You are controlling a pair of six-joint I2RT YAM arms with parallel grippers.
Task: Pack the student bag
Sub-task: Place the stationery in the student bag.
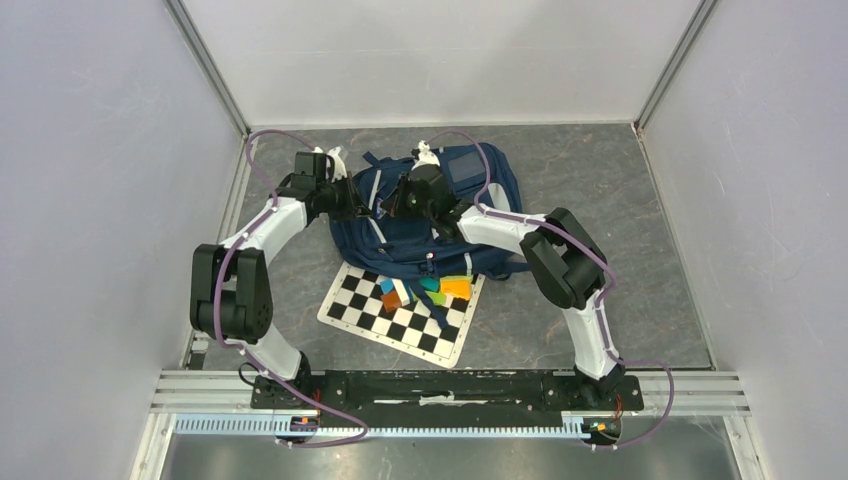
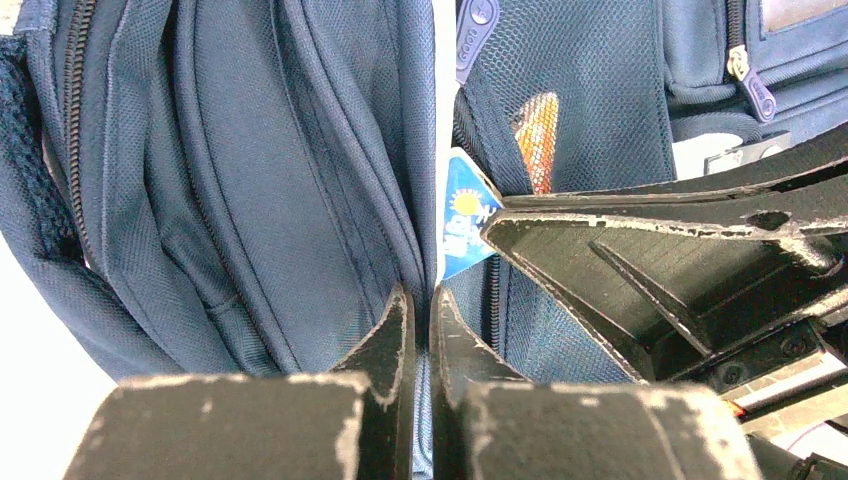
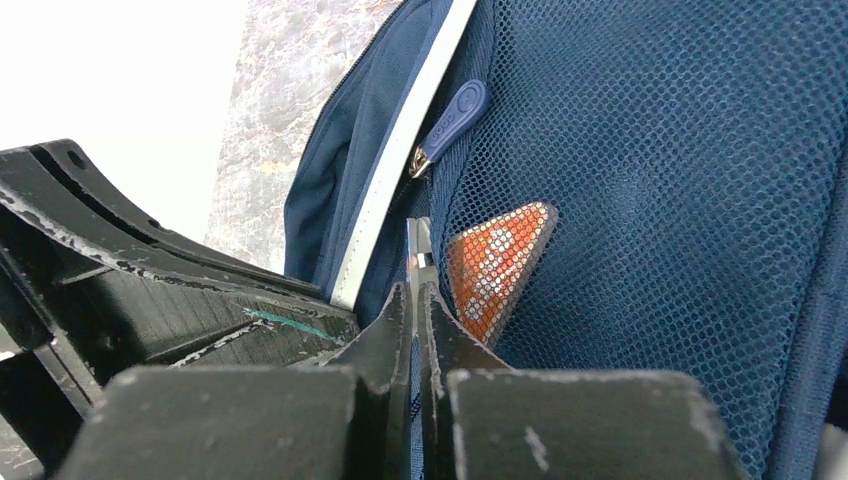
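The navy student bag (image 1: pixel 440 215) lies at the back middle of the table. Both arms meet over its left half. My left gripper (image 1: pixel 356 202) is shut, pinching a fold of the bag's fabric (image 2: pixel 422 300) at the edge of an opening. My right gripper (image 1: pixel 396 206) is also shut, on a blue-and-white packet beside the bag's mesh pocket (image 3: pixel 650 200). An orange patterned item (image 3: pixel 497 262) sits behind that mesh. The blue-and-white packet (image 2: pixel 465 215) pokes from the gap between the fabric layers. The right gripper's black fingers (image 2: pixel 680 250) cross the left wrist view.
A checkerboard (image 1: pixel 365 312) lies in front of the bag, with several coloured blocks (image 1: pixel 425 290) on its far edge. A zipper pull (image 3: pixel 455 110) hangs by the grey stripe. Enclosure walls stand left, right and behind; a metal rail (image 1: pixel 440 390) runs along the front.
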